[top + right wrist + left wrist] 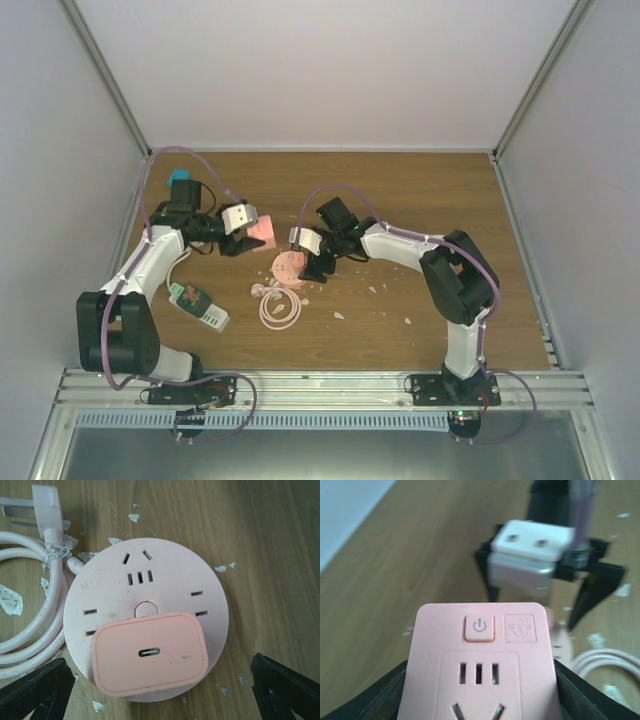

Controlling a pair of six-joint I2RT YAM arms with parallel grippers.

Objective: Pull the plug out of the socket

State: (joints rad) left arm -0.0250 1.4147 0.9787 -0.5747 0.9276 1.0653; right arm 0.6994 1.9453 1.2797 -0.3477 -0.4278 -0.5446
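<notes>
A round pink socket [150, 575] lies flat on the wooden table; it also shows in the top view [287, 268]. A pink charger plug [150, 652] with a USB-C port is plugged into its near side. My right gripper [161, 680] is open just above it, its fingers [37, 690] wide apart on either side of the plug and not touching it; in the top view it [318, 260] hangs over the socket. My left gripper [480, 700] is shut on a square pink socket adapter [480, 665] with a power button, held above the table at left [260, 230].
The socket's white-pink cable [280, 310] lies coiled in front of it, its wall plug [47, 505] beside the coil. A green and white power strip [198, 305] lies at the left. White flakes [408, 321] are scattered on the wood. Walls enclose the table.
</notes>
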